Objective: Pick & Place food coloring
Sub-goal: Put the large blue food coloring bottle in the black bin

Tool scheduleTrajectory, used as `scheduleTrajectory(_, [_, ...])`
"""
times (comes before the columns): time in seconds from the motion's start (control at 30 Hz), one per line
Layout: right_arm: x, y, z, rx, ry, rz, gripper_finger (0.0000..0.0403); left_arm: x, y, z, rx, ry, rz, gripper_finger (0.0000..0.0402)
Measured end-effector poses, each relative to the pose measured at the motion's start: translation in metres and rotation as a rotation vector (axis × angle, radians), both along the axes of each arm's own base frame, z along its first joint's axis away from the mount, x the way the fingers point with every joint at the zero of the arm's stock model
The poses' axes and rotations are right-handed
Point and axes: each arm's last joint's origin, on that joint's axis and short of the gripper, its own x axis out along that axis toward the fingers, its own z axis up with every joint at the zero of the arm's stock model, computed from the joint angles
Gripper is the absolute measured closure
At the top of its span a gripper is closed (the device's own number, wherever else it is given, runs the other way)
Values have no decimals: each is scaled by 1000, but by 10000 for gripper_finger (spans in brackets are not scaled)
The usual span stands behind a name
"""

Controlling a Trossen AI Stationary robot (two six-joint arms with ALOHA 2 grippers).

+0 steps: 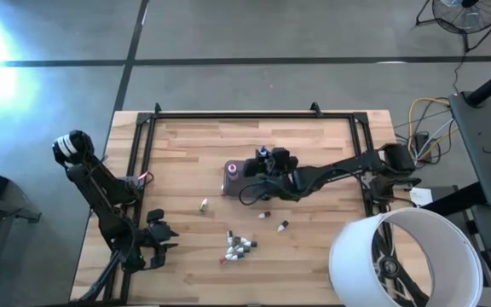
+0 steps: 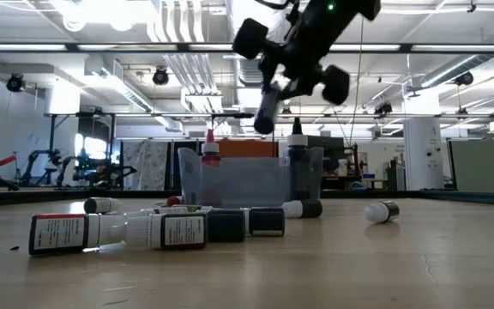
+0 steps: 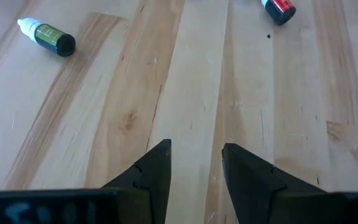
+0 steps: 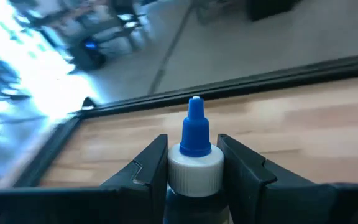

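Observation:
My right gripper hangs above the small grey tray, shut on a food coloring bottle with a blue tip and white collar. In the low view that gripper is high over the tray, in which a red-capped bottle and a dark bottle stand upright. Several more bottles lie on their sides on the table, one pale bottle apart from them. My left gripper is open near the table's near-left part, over bare wood. My right gripper pinches the bottle between its two fingers at the white collar just behind the blue tip. The bottle stands across the fingers, tip pointing up. The dark bottle is lifted clear and tilted above the tray.
A green-labelled bottle and a red-labelled bottle lie ahead of my left gripper. A black frame runs along the table's far and side edges. A white round bin stands at the near-right corner.

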Motion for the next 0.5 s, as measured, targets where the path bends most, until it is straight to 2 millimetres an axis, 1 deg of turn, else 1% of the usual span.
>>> scheduleTrajectory(0.1, [7,-7,-14,-37,5,55,296,0,0,0,-1,0,1,282])
scheduleTrajectory(0.17, [8,-12,-19,-70,33,68,296,0,0,0,-6,1,7,282])
scheduleTrajectory(0.33, [6,-17,-21,-93,79,83,296,0,1,0,-7,4,13,282])
scheduleTrajectory(0.43, [7,-16,-23,-109,151,138,296,0,1,0,-3,8,14,282])
scheduleTrajectory(0.5, [7,-16,-23,-131,236,212,296,0,1,-1,1,10,13,282])
